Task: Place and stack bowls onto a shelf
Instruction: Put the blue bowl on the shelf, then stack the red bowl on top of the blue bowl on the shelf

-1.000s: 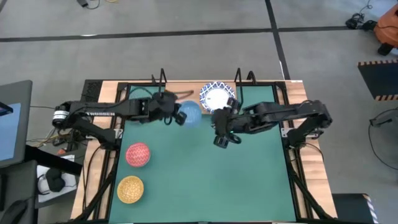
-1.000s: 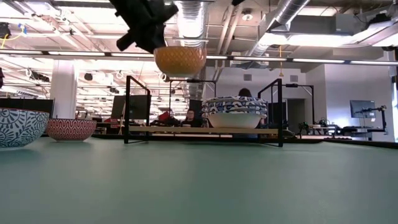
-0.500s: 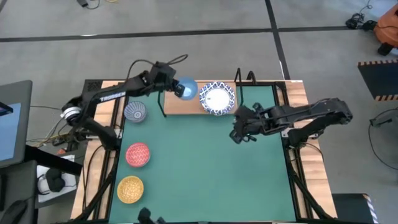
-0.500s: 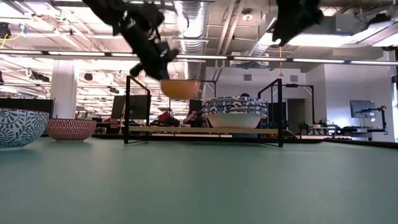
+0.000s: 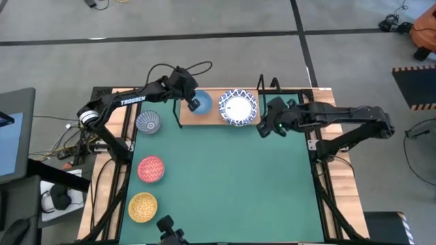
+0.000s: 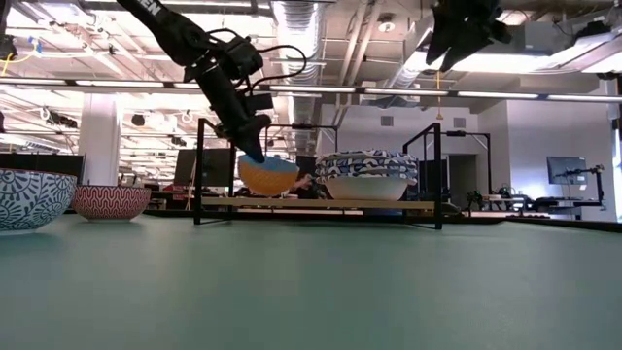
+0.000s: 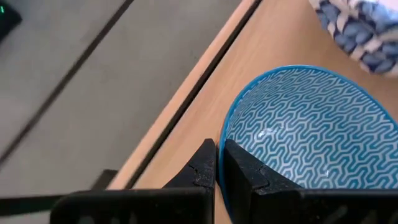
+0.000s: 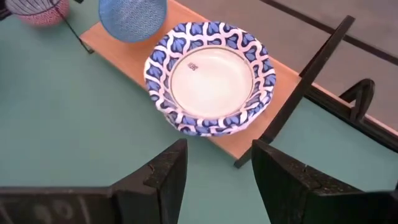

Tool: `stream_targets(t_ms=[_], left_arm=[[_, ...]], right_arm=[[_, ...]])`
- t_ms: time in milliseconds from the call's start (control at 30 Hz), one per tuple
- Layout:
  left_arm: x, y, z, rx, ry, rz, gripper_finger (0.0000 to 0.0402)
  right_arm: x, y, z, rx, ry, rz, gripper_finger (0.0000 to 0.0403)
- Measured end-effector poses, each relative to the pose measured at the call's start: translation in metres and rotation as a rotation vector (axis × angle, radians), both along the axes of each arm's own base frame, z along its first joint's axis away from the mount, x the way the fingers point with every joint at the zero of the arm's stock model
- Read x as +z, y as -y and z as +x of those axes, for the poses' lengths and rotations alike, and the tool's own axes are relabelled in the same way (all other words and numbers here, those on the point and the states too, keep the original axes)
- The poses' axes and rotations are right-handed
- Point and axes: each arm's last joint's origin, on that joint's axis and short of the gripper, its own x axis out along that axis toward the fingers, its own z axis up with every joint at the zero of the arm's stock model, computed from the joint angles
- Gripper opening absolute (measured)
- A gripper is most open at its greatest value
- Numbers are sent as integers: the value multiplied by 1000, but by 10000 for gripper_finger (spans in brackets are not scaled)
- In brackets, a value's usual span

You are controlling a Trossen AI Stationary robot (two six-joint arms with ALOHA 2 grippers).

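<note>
My left gripper (image 5: 190, 102) is shut on a blue bowl (image 5: 201, 103) over the left part of the shelf (image 5: 212, 117), a light-wood board in a black frame at the table's far edge. In the low view the bowl (image 6: 269, 176) looks orange outside and blue inside. A stack of white bowls with blue lattice rims (image 5: 238, 107) stands on the shelf right of it. My right gripper (image 5: 271, 126) is open and empty, high up near the shelf's right end. The stack (image 8: 210, 78) also shows in the right wrist view. My left gripper pinches the blue bowl's rim (image 7: 225, 134) on the side toward the table's left, one finger inside the bowl and one outside. The fingers (image 6: 255, 148) slant down from the upper left. The bowl is slightly tilted, its base at the shelf board; whether it rests there I cannot tell.
A grey-blue patterned bowl (image 5: 148, 122), a red bowl (image 5: 151, 169) and a yellow bowl (image 5: 143, 207) stand along the left side of the green mat (image 5: 225, 184). Black upright posts (image 5: 260, 85) rise at the shelf's ends.
My left gripper has carried the blue bowl from above the mat toward the table's far edge and down onto the shelf's left part. My right gripper has moved off toward the table's right and far edges, to beside the shelf's right end, staying open.
</note>
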Motion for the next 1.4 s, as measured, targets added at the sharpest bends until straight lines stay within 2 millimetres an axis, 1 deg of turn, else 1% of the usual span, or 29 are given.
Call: stream_targets(t_ms=[100,267,400,600,767,1000,1100,1200,1267,1400], left_arm=[[0,-4,-3,-44,-26,28,0],[-4,-10,-4,-78,-6,5,0],[-3,-10,-4,-100,1,2,0],[-3,-9,-4,-147,-6,2,4],[-3,-8,-3,-166,-4,4,28],[-3,-9,-3,-154,-4,5,82],[-2,-9,-3,-101,26,-18,105],[5,-5,-8,-16,57,-46,122],[10,-2,-12,9,60,-59,127],[25,3,-19,36,88,-29,131]], right_arm=[[2,9,0,-15,22,7,203],[4,17,1,-17,39,19,203],[4,21,2,-20,53,38,203],[6,21,4,-19,86,35,203],[8,21,7,-10,119,41,203],[12,21,11,-7,177,37,203],[12,21,11,-3,186,39,203],[12,18,12,9,186,40,203],[12,17,11,7,184,43,203],[4,20,8,-62,116,61,203]])
